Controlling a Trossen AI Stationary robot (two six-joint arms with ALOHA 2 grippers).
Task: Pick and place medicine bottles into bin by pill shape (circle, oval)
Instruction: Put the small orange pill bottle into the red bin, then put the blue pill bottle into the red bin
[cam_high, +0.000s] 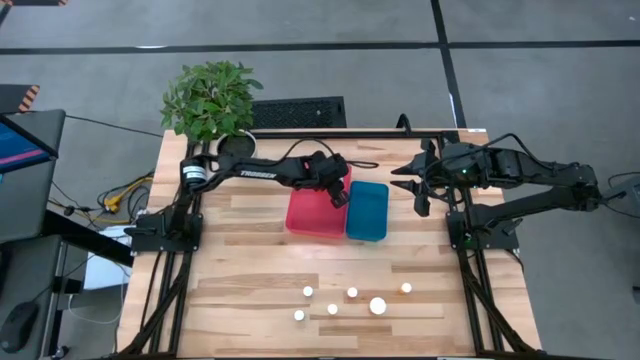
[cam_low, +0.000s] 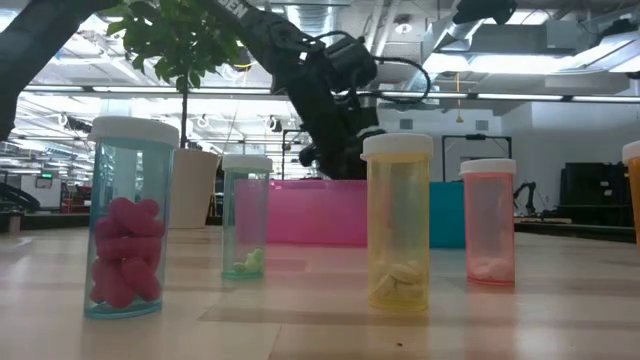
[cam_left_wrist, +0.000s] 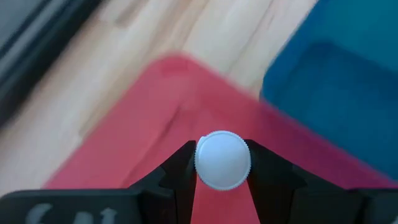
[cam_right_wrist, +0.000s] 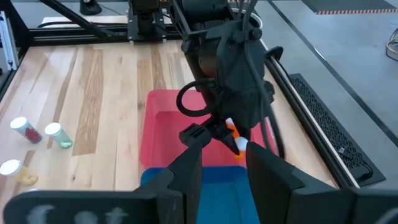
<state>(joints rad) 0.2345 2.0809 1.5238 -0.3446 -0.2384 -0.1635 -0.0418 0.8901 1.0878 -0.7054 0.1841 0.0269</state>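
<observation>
My left gripper (cam_high: 338, 193) hangs over the red bin (cam_high: 308, 215), shut on a small bottle with a white cap (cam_left_wrist: 222, 160). The right wrist view shows that bottle's orange body (cam_right_wrist: 234, 135) above the red bin (cam_right_wrist: 163, 124). The blue bin (cam_high: 367, 211) stands against the red bin's right side. Several other white-capped bottles (cam_high: 352, 293) stand upright on their bases near the table's front edge. In the low view they are a teal one with pink pills (cam_low: 130, 215), a small teal one (cam_low: 247, 218), a yellow one (cam_low: 398, 225) and a pink one (cam_low: 489, 222). My right gripper (cam_high: 415, 186) waits open at the right of the blue bin. My left gripper pinches the bottle by the round sides of its white cap (cam_left_wrist: 199, 163), one finger (cam_left_wrist: 180, 171) on each side. The fingers come from above, pointing down. The cap's top faces the wrist camera. The bottle is lifted clear, over the red bin's floor (cam_left_wrist: 155, 112).
A potted plant (cam_high: 210, 100) stands at the table's far left corner. The arms' frames run down the table's left side (cam_high: 160, 270) and right side (cam_high: 480, 280). Bare wood lies between the bins and the row of bottles.
</observation>
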